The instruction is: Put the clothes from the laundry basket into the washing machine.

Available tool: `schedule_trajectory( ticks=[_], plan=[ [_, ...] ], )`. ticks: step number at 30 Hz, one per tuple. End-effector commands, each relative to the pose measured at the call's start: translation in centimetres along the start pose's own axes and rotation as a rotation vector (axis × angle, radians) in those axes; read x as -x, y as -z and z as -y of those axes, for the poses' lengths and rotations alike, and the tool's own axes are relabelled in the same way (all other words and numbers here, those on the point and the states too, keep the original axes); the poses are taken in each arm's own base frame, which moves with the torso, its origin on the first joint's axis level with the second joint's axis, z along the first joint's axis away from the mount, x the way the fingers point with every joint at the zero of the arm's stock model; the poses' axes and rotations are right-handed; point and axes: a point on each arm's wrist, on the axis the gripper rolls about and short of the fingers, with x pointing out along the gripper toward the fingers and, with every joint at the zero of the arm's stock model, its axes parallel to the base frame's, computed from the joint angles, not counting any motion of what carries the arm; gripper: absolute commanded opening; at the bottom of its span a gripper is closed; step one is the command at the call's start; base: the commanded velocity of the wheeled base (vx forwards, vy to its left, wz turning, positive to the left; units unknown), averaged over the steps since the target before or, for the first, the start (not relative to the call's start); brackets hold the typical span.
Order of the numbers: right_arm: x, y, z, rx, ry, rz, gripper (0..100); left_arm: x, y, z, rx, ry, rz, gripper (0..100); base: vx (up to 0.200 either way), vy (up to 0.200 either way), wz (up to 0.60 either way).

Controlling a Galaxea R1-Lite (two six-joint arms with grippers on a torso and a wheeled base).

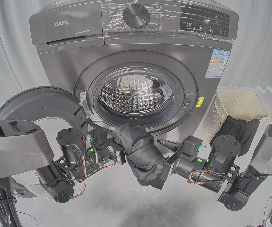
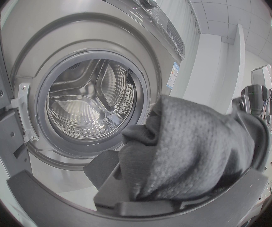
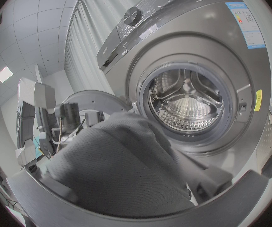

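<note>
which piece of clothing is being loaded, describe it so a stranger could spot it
Start at the grey washing machine with its door swung open. Before the drum opening, a dark bundle hangs between the left gripper and right gripper. Unlike the dark garment hanging from the cream laundry basket, it is held in mid-air.

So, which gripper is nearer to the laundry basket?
Right. The right gripper is opening by the dark garment on the side toward the laundry basket, apart from it. The left gripper grips the garment's opposite side, by the open door, farther off.
</note>
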Motion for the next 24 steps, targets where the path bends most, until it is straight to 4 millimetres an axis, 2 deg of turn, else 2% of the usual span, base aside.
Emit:
schedule_trajectory(
  ticks=[1, 2, 5, 13, 21, 24],
  plan=[
    [1.7, 1.9, -0.5, -0.001, -0.011, -0.104, 100, 0.5, -1.7, 0.3, -0.004, 0.007, 0.049, 0, 0.0, 0.0, 0.0],
    [1.9, 2.1, -0.6, 0.0, -0.011, -0.115, 100, 0.5, -1.8, 0.3, -0.003, 0.007, 0.053, 0, 0.0, 0.0, 0.0],
    [4.2, 4.0, -0.9, -0.003, -0.019, -0.236, 100, 1.3, -2.7, 0.7, -0.001, 0.012, 0.068, 0, 0.0, 0.0, 0.0],
    [6.2, 5.4, -1.2, -0.003, -0.018, -0.337, 100, 2.8, -4.3, 1.1, -0.007, 0.016, 0.104, 0, 0.0, 0.0, 0.0],
    [5.5, 4.5, -0.9, -0.015, 0.009, -0.276, 100, 5.9, -4.7, 2.7, -0.003, 0.045, 0.078, 0, 0.0, 0.0, 0.0],
    [5.2, 4.1, -0.3, -0.018, 0.073, -0.24, 100, 7.1, -4.9, 3.2, -0.004, 0.055, 0.07, 0, 0.0, 0.0, 0.0]
  ],
)
